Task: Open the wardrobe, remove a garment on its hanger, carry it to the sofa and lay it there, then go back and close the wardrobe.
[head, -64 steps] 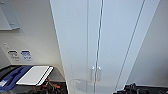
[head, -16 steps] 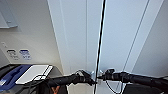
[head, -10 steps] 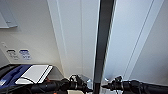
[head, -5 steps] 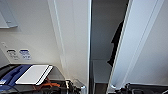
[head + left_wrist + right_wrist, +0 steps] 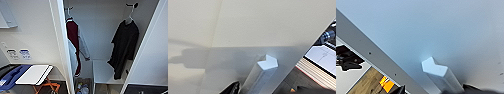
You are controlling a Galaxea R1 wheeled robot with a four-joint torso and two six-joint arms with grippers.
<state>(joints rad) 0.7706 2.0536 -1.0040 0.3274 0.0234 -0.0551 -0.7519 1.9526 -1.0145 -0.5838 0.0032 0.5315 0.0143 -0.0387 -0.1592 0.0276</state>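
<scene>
1. now the wardrobe (image 5: 107,30) stands open, its left door (image 5: 32,37) swung out to the left and its right door (image 5: 152,60) swung out to the right.
2. inside, on the right, the black shirt (image 5: 125,47) hangs from a pale hanger (image 5: 129,17) hooked on a dark wall hook (image 5: 132,5); its hem drops to just above a white shelf (image 5: 105,72).
3. inside, on the left, a maroon jacket (image 5: 73,42) with white sleeves hangs just behind the left door's edge.
4. left of the shelf, below the maroon jacket, sits a small bin (image 5: 83,87) with blurred contents.
5. outside, left of the wardrobe, a white board (image 5: 33,73) lies by a blue case (image 5: 11,76), with an orange frame (image 5: 47,87) under them.
6. the left wrist view has a white door handle (image 5: 264,71) close up, with a dark finger tip (image 5: 231,88) beside it; whether the left hand pinches it cannot be told.
7. the right wrist view shows the other handle (image 5: 439,73) against its door, dark gripper parts at either side; the right hand is open.
</scene>
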